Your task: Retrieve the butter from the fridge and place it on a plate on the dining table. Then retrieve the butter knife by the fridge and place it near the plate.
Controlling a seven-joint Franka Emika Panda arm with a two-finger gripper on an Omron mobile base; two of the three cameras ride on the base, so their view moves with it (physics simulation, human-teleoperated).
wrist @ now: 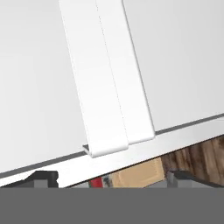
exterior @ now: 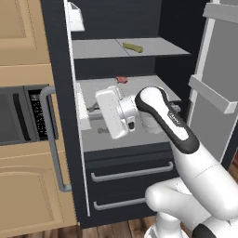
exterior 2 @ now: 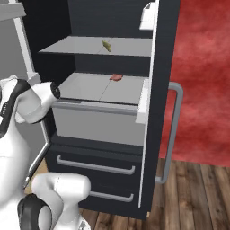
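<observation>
- We see the fridge (exterior: pixel 122 172) with both doors swung open, grey bar handles (exterior: pixel 53 139) on the doors and two drawers with grey horizontal handles below.
- The butter (exterior: pixel 133 46) lies on the upper shelf (exterior: pixel 97 48), a slim olive-yellow stick, well apart from the arm.
- A small red food item (exterior: pixel 121 79) sits on the shelf below, towards the back.
- Our arm is outside the fridge, in front of it between the open doors.
- The tool (wrist: pixel 109 180) points at a white door surface with a raised strip (wrist: pixel 107 83); only the dark tips show, set wide apart, so it stands open and holds nothing.
</observation>
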